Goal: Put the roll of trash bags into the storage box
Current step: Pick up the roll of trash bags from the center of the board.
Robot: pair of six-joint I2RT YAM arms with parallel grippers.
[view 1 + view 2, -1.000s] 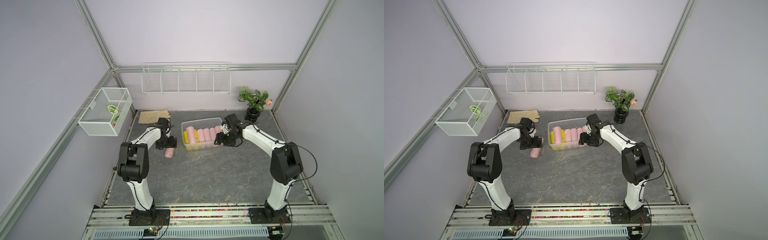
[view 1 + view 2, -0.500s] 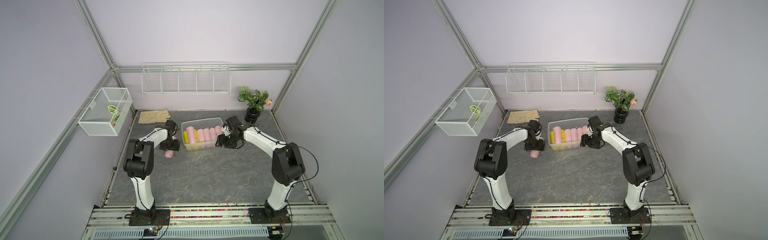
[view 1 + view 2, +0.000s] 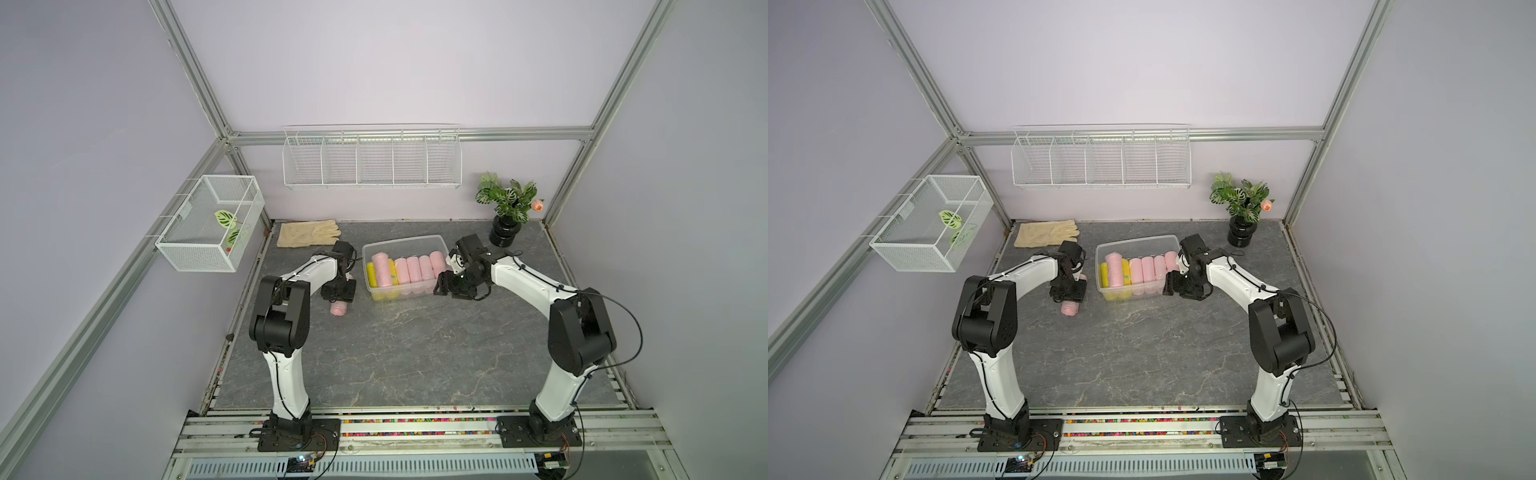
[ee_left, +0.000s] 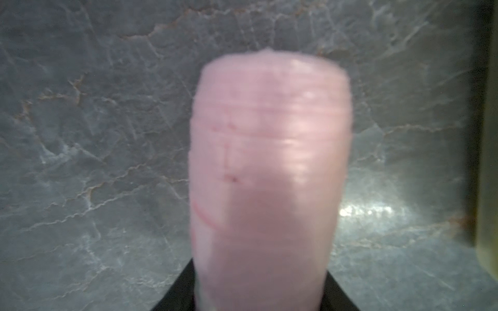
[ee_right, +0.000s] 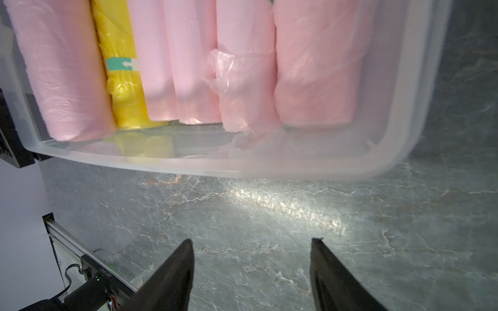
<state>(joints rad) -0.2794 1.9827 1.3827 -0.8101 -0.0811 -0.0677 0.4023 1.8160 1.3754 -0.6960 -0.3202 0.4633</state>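
Clasping the roll of trash bags (image 4: 269,161), the left gripper (image 3: 339,296) points down at the grey tabletop (image 3: 415,353); in the left wrist view its black fingers (image 4: 179,292) sit tight against both flanks of the pale pink roll, which is blurred there. In both top views the roll's free end (image 3: 338,309) pokes out from under the gripper toward 6 o'clock; whether it touches the tabletop cannot be told. The roll is outside the storage box (image 3: 401,241), at about 8 o'clock from it and near its short wall. The clear box sits toward 12 o'clock on the tabletop; pink and yellow rolls (image 3: 415,270) lie side by side in it. The right gripper (image 5: 252,242) hangs just outside the box's 4 o'clock corner, jaws parted with nothing between them; its dark fingertips (image 5: 177,269) hover over bare tabletop, short of the box's translucent wall (image 5: 269,167). A beige glove (image 3: 307,233) lies flat at 10 o'clock from the box; a potted plant (image 3: 509,199) stands at 2 o'clock, in the back corner.
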